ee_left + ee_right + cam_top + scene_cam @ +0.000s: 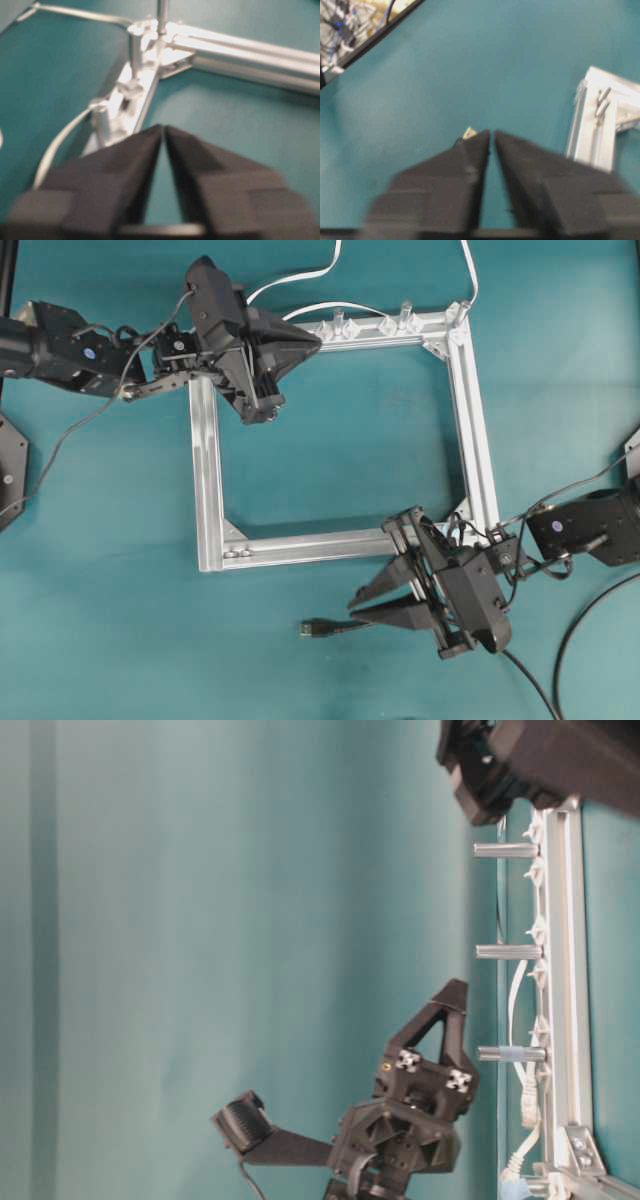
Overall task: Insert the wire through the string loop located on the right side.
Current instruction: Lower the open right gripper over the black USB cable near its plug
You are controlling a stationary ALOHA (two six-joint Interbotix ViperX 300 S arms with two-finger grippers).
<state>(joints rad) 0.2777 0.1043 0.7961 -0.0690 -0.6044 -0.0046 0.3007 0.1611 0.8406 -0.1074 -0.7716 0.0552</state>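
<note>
your right gripper [362, 604], fingertips nearly together and empty above the thin black wire's plug [316, 628], may nudge it aside.

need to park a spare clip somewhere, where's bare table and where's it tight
Free: the teal table inside the aluminium frame, and the wide stretch left of the frame, below the left tool. Crowded: the frame's top rail with its clear clips and white cables, and the lower right corner, where the right tool sits over the wire's plug.
</note>
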